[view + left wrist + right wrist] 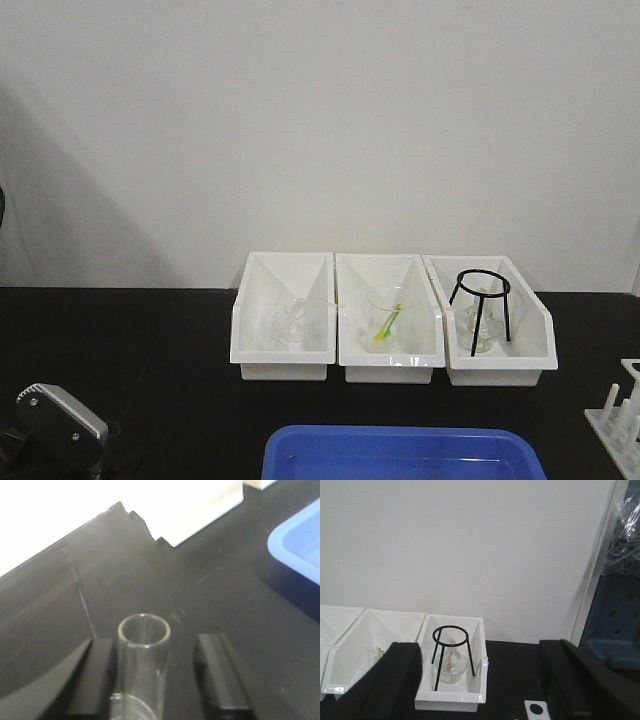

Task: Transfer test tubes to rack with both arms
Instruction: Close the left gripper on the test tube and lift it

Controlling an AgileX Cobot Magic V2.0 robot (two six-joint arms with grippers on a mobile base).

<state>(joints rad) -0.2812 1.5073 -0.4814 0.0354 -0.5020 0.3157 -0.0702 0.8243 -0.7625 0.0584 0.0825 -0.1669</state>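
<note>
Left gripper (156,645) released around slim clear glass test tube (144,670) at 6 o'clock, touching only its 9 o'clock finger, so centre before clenching; right gripper (480,650) released, empty; small white plastic rack (615,415) at 4 o'clock.

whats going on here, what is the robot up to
A clear test tube stands between the jaws of the left gripper, which are apart with a gap beside the tube, so it isn't clamped. The right gripper is open and empty, facing the three white bins. The rack sits far to the right on the black table.
</note>
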